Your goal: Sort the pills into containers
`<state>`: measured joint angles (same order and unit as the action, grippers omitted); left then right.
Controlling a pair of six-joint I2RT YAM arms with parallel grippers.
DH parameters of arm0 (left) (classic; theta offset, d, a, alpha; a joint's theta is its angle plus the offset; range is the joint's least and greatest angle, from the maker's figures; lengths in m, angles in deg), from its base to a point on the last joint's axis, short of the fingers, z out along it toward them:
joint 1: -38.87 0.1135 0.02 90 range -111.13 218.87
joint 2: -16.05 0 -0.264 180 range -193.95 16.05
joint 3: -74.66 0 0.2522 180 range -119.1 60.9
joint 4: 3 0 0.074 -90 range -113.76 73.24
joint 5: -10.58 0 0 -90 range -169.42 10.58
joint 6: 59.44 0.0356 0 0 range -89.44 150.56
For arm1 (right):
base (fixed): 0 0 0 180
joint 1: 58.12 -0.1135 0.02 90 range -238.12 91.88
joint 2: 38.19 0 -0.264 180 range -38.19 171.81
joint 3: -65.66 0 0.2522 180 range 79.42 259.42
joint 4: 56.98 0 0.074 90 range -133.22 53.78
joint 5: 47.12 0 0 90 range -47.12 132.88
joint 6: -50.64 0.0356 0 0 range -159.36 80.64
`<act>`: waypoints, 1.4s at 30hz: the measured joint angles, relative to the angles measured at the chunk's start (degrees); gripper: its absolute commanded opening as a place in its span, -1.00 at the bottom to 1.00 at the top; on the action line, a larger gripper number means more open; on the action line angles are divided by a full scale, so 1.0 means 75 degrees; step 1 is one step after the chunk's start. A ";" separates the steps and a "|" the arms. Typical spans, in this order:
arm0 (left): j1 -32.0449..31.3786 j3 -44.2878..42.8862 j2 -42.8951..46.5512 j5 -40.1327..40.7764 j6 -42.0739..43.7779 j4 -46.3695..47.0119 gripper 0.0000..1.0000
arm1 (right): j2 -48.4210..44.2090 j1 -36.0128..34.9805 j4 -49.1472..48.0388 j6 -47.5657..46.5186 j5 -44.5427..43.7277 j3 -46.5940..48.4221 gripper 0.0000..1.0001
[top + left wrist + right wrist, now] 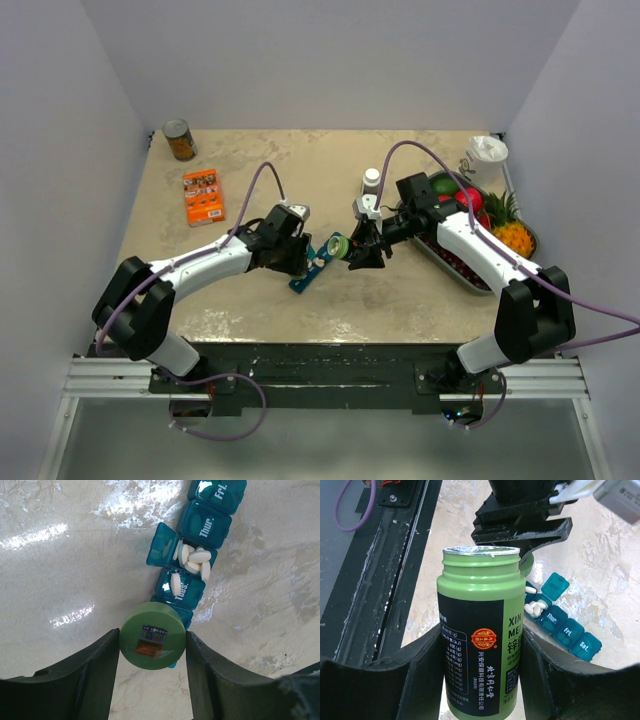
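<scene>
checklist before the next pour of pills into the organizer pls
1. Bottle gripped by right end effector: ok.
2. Bottle mouth uncapped: ok.
3. Cap held in left end effector: ok.
4. Next compartment open: not ok. Only the open compartment, already holding pills, is open; the Thur. lid is shut.
5. No stray pills: not ok. One pill lies on the Tues. lid.
6. Mouth lined up over a compartment: not ok.
</scene>
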<state>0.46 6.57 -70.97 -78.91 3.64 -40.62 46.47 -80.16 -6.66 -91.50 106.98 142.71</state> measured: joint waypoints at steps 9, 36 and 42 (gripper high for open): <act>-0.0230 -0.0297 -0.0472 0.0297 0.0052 -0.0207 -0.66 | 0.0000 0.0009 0.0006 -0.0009 0.0003 0.0000 -0.97; -0.0458 -0.0953 -0.1166 0.0562 0.0134 -0.0347 -0.67 | -0.0009 0.0111 0.0073 -0.0111 0.0017 0.0000 -0.97; -0.0490 -0.1099 -0.1253 0.0562 0.0131 -0.0341 -0.68 | -0.0099 0.0140 0.0117 -0.0119 0.0035 0.0000 -0.97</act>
<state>-3.21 -1.67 -80.37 -74.69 4.62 -43.17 45.73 -79.11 -5.79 -92.39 107.24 142.71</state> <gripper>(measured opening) 0.565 0.548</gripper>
